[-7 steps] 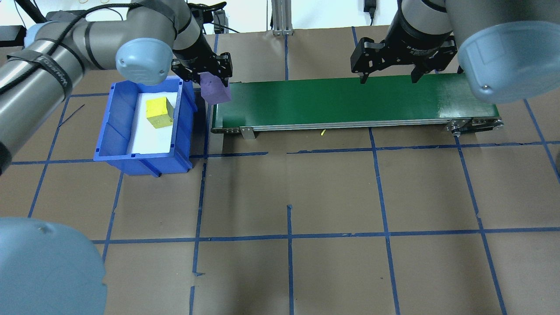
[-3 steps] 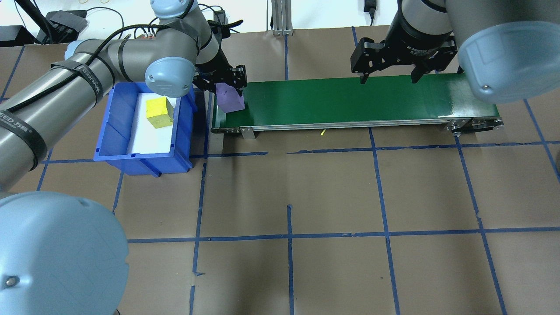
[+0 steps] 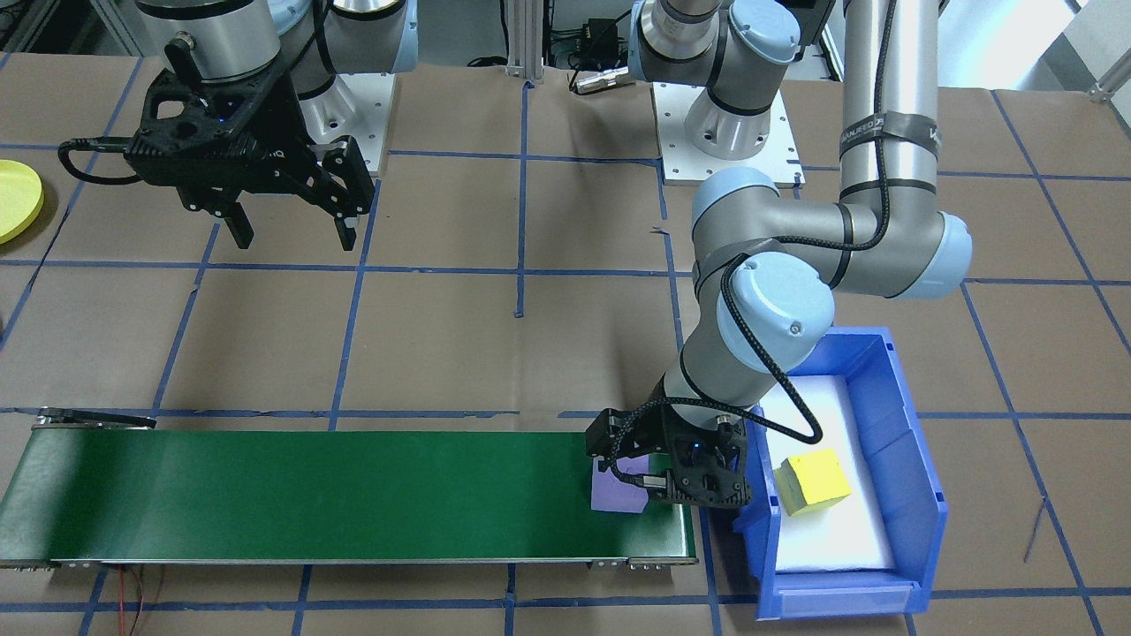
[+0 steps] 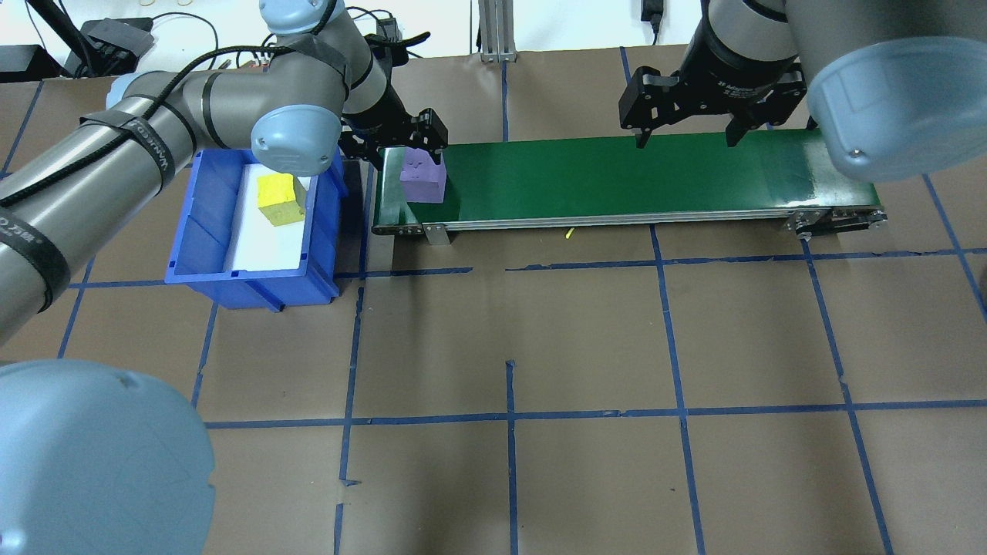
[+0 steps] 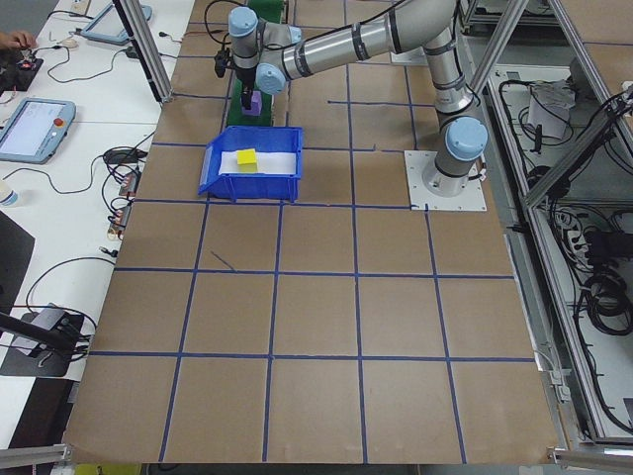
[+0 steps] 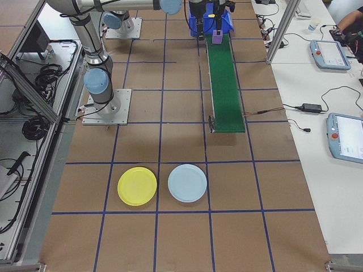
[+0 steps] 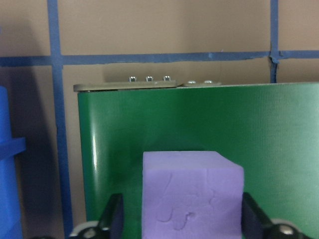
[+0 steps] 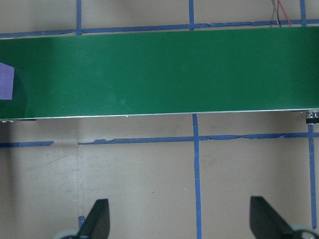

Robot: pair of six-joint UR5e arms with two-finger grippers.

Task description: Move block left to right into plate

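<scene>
A purple block (image 4: 422, 176) rests flat on the left end of the green conveyor belt (image 4: 617, 177). My left gripper (image 4: 414, 153) straddles it. In the left wrist view the block (image 7: 192, 194) sits between the fingertips (image 7: 117, 216), with a strip of green belt showing on one side, so the gripper is open. My right gripper (image 4: 684, 141) hangs open and empty over the table beside the belt's middle. The yellow plate (image 6: 137, 186) lies on the table beyond the right end of the belt, and its edge (image 3: 13, 199) shows in the front-facing view.
A blue bin (image 4: 193, 223) left of the belt holds a yellow cube (image 4: 279, 198) on white padding. A pale blue plate (image 6: 187, 183) lies beside the yellow one. Blue tape lines grid the brown table.
My left gripper carried the tilted purple block rightward from the bin's edge over the belt. The block now stands flat on the belt with the fingers slackened. The right arm has not moved.
</scene>
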